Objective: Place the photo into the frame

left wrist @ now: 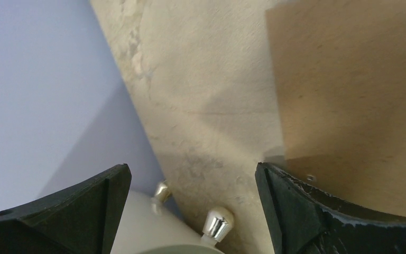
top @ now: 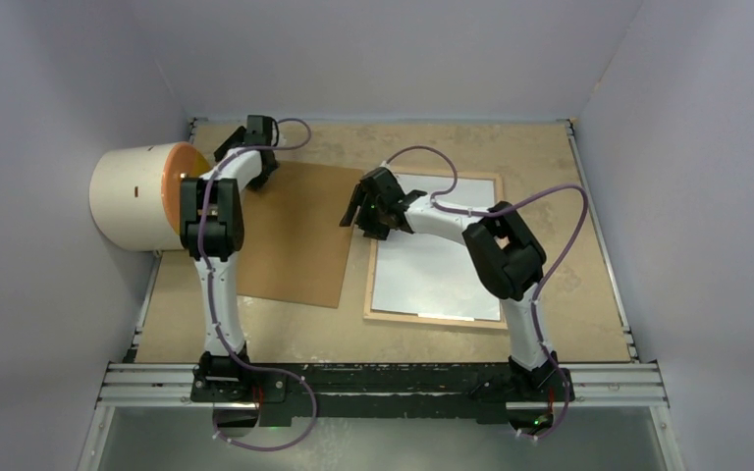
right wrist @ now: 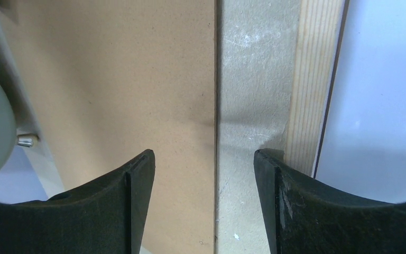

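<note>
Photo (top: 432, 275) seems to lie white-back-up inside the frame (top: 368, 285), right of the backing board (top: 290, 235), and with my right gripper (right wrist: 203, 164) partly open and empty over their gap, my left gripper (left wrist: 193, 174) spread wide and empty at the board's far corner, a low sweep could nudge the rim and skew it.

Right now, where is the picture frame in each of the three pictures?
Top external: the frame lies right of centre, partly under the right arm.
Left wrist: not in it.
Right wrist: the frame shows as a wooden strip down the right side.
Shared landmark: the brown board, lying left of the frame.
</note>
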Controlling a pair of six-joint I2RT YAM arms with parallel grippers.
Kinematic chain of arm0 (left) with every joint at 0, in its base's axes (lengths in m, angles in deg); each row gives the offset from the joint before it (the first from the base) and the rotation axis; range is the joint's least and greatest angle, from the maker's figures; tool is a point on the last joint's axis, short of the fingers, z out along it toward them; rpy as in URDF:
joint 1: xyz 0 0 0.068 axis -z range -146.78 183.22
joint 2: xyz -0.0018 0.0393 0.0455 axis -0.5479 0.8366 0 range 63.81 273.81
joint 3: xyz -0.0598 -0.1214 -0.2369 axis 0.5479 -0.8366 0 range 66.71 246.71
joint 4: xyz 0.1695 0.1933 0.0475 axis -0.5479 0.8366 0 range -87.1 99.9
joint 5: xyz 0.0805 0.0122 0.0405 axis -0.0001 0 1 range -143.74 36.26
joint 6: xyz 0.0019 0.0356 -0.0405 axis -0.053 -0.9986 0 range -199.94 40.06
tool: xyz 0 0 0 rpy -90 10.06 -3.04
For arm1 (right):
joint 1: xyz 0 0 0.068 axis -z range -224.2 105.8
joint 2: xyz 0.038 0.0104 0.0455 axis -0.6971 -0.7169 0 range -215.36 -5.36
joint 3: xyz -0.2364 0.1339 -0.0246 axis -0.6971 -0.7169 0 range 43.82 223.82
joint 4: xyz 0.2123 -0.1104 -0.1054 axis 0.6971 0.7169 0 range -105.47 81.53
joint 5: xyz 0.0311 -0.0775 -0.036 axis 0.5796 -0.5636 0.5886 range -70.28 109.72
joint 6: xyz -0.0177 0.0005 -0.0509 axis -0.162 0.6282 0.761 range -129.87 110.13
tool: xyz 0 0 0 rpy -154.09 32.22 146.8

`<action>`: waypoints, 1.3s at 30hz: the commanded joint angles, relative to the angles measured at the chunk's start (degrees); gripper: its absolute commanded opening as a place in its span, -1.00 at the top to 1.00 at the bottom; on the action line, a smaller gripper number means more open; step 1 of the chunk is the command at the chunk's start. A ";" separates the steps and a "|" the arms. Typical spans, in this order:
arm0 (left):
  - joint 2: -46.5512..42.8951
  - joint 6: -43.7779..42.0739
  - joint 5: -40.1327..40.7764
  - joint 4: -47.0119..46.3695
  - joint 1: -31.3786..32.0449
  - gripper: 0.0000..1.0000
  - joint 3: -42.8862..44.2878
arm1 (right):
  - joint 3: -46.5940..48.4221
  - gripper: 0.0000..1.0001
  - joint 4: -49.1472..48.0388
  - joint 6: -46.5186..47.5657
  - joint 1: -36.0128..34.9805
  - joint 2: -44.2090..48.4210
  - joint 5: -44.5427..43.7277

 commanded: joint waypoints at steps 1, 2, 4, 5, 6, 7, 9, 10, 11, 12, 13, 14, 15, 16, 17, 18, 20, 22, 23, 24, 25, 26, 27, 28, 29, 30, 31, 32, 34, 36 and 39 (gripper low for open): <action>2.74 9.05 -17.85 16.85 -0.10 -0.90 4.32 | -3.70 -0.45 2.40 -3.43 0.54 1.08 -4.57; 2.91 10.13 -21.41 19.21 -0.07 -0.90 4.81 | -4.24 -0.46 2.25 -3.70 0.61 1.37 -4.80; 2.67 11.25 -27.24 22.91 -0.02 -0.88 4.66 | -5.46 -0.47 2.10 -4.33 0.99 1.96 -4.82; 2.38 11.43 -29.42 24.09 0.05 -0.87 4.09 | -6.24 -0.48 1.84 -4.75 1.33 2.18 -4.60; 1.83 11.55 -30.87 24.96 0.10 -0.87 3.26 | -7.19 -0.49 1.30 -5.22 1.60 2.36 -4.25; 1.14 11.73 -32.09 25.09 0.07 -0.87 2.15 | -7.82 -0.49 0.91 -5.49 1.74 2.42 -3.84; -0.65 11.62 -32.97 24.50 -0.02 -0.87 -0.72 | -8.37 -0.49 0.92 -6.04 1.77 2.13 -3.12; -1.44 11.53 -32.81 24.03 -0.02 -0.87 -2.01 | -8.55 -0.50 1.02 -6.46 1.78 1.94 -2.74; -2.02 11.43 -32.49 23.76 -0.02 -0.87 -2.87 | -8.91 -0.50 0.78 -7.00 1.78 1.82 -2.27; -2.57 11.16 -31.75 23.48 -0.01 -0.87 -3.56 | -9.27 -0.50 0.33 -7.42 1.78 1.67 -1.70; -3.11 10.91 -30.92 23.04 0.02 -0.87 -4.63 | -9.32 -0.50 -0.15 -7.42 1.78 1.37 -1.51; -3.68 10.41 -30.20 22.39 -0.01 -0.87 -5.47 | -9.02 -0.50 -0.71 -7.57 1.77 0.95 -1.63; -4.15 10.08 -29.62 21.68 -0.02 -0.87 -6.34 | -8.54 -0.51 -1.07 -7.95 1.77 0.47 -1.66; -4.49 9.80 -29.33 21.27 -0.02 -0.87 -6.99 | -7.97 -0.51 -1.36 -8.63 1.78 -0.06 -1.50; -4.53 9.60 -29.60 21.30 -0.02 -0.86 -7.43 | -7.73 -0.51 -2.10 -9.45 1.78 -0.46 -0.65; -4.46 9.42 -30.06 21.37 -0.01 -0.85 -7.91 | -7.86 -0.51 -3.91 -10.22 1.78 -0.55 0.37; -4.55 9.34 -31.66 21.45 -0.02 -0.82 -8.75 | -7.96 -0.50 -8.01 -11.61 1.78 -0.33 5.31; -4.81 9.11 -33.21 21.75 0.03 -0.79 -9.61 | -7.05 -0.49 -11.36 -12.69 1.78 0.28 8.45; -4.99 8.94 -34.24 22.12 0.06 -0.77 -9.99 | -6.71 -0.48 -14.14 -12.87 1.78 1.20 9.85; -5.20 8.78 -34.60 22.33 0.06 -0.75 -10.38 | -6.88 -0.47 -16.58 -13.58 1.83 2.12 11.11; -5.38 8.60 -36.33 22.72 0.13 -0.74 -10.70 | -7.58 -0.47 -20.16 -14.25 1.86 3.09 12.63; -5.44 8.33 -37.37 23.23 0.10 -0.72 -10.97 | -8.57 -0.47 -23.93 -15.35 1.90 4.24 13.83; -5.50 8.07 -38.12 23.87 0.08 -0.69 -11.17 | -9.62 -0.47 -27.20 -16.64 1.96 5.30 14.83; -5.50 7.91 -38.87 24.19 0.12 -0.67 -11.49 | -10.53 -0.47 -30.31 -17.84 1.95 6.18 15.88; -5.58 7.68 -39.62 24.50 0.08 -0.66 -11.82 | -11.49 -0.46 -33.40 -19.06 1.95 6.92 17.00; -5.64 7.63 -40.67 24.85 0.07 -0.65 -12.17 | -12.55 -0.45 -36.25 -20.21 2.03 7.61 17.82; -5.72 7.66 -41.73 25.09 0.11 -0.64 -12.60 | -13.81 -0.45 -39.33 -21.47 2.04 8.41 18.38; -5.83 7.67 -42.51 25.19 0.14 -0.62 -13.04 | -15.13 -0.44 -42.52 -22.57 2.04 9.29 18.59; -6.13 7.62 -43.47 25.40 0.30 -0.61 -13.89 | -17.32 -0.44 -47.31 -24.22 2.04 10.78 18.91; -6.65 7.62 -44.78 25.63 0.41 -0.60 -14.29 | -19.67 -0.42 -53.23 -26.34 2.04 11.88 19.34; -7.23 7.86 -46.93 26.72 0.46 -0.59 -13.95 | -22.77 -0.41 -63.07 -29.08 2.04 12.64 20.24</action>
